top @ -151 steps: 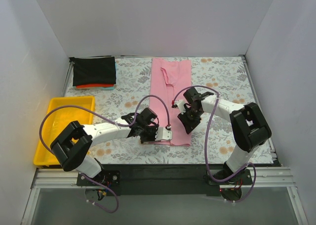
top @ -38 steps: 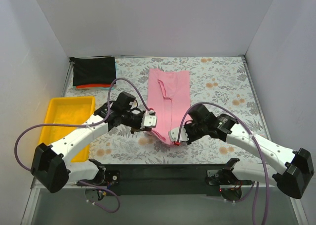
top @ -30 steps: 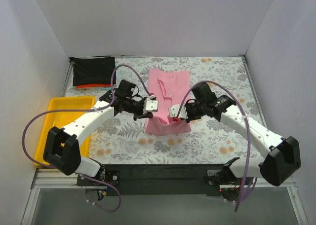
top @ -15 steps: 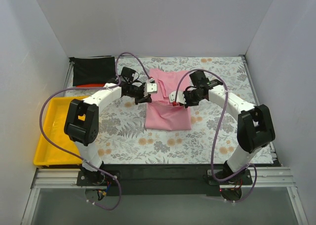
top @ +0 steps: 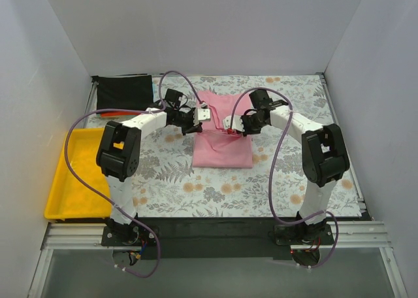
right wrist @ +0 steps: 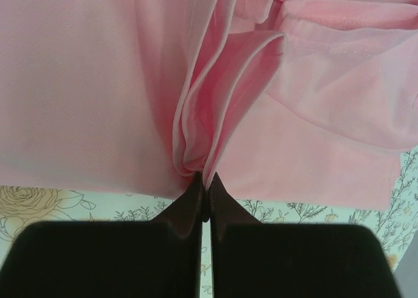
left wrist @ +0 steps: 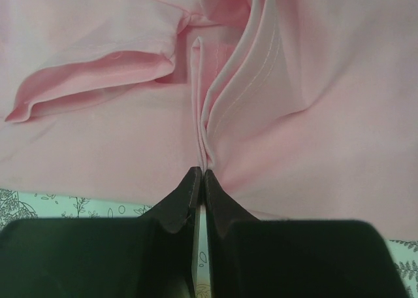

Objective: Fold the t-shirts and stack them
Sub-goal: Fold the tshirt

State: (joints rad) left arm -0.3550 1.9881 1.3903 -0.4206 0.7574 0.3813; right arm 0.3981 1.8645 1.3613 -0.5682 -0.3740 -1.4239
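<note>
Step in hand, as I read it: the crosswise fold of the pink shirt point(top: 222, 148). It lies on the tabletop point(top: 294, 108), well right of the tray point(top: 55, 193) and a bit farther back.

- Left gripper point(left wrist: 200, 175): jaws pinched on a thin pleat of pink cloth at the shirt's tray-side edge.
- Right gripper point(right wrist: 204, 179): same, clamped on a bunched fold at the edge away from the tray.
- Both hold the cloth raised about mid-shirt. The near part looks doubled and flat, and the far part is also layered on the tabletop.
- The black shirt point(top: 124, 92) sits folded just behind the tray, with the orange-red shirt point(top: 116, 114) showing under its near edge. That's the stack.

Next, my call:
- Set both corners down in parallel about mid-shirt and keep the held edge taut so it doesn't sag or skew.
- Lay it well short of the far edge, then release.
- The cloth is bunched at both pinches, so it'll likely need a smoothing pass.
- After that, lift the folded pink shirt onto the black one.
</note>
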